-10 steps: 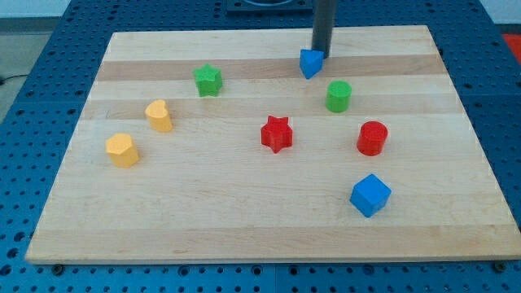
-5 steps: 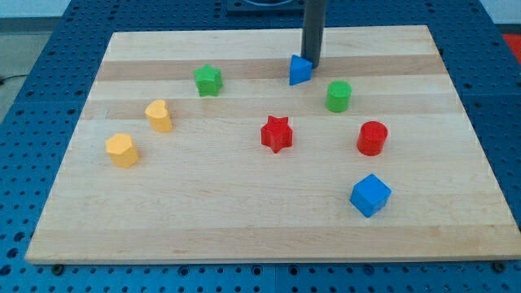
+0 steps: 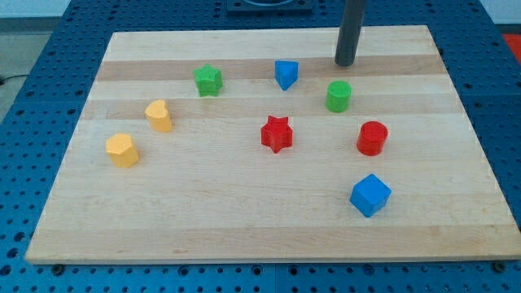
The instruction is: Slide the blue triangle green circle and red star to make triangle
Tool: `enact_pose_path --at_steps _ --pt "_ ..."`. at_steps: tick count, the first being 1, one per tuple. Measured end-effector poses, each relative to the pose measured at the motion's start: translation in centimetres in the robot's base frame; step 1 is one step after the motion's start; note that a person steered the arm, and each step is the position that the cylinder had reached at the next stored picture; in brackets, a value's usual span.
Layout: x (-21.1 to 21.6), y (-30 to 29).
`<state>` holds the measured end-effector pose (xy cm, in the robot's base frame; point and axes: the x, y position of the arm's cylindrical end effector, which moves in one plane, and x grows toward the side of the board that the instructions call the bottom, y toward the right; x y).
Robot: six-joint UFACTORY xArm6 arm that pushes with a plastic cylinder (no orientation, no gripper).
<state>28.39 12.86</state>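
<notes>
The blue triangle (image 3: 285, 73) lies on the wooden board near the view's top centre. The green circle (image 3: 339, 96) stands to its lower right. The red star (image 3: 277, 133) lies below the triangle, near the board's middle. My tip (image 3: 345, 63) is at the view's top, right of the blue triangle and just above the green circle, touching neither.
A green star (image 3: 208, 80) lies left of the triangle. A yellow heart (image 3: 159, 115) and a yellow hexagon (image 3: 122, 150) lie at the left. A red cylinder (image 3: 372, 137) and a blue cube (image 3: 370, 194) lie at the right. The board's (image 3: 244, 220) edges border a blue perforated table.
The blue triangle slid left, from about under the rod to its present spot. My tip then moved right, away from it, to above the green circle.
</notes>
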Motion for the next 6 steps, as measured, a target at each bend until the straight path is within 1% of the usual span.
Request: enact_pose_path --at_steps 2,3,4,5,6 --pt "0.0 -0.6" --pt "-0.2 -1.9" --pt "-0.2 -1.5" --pt "0.4 -1.3" --pt "2.8 -1.5"
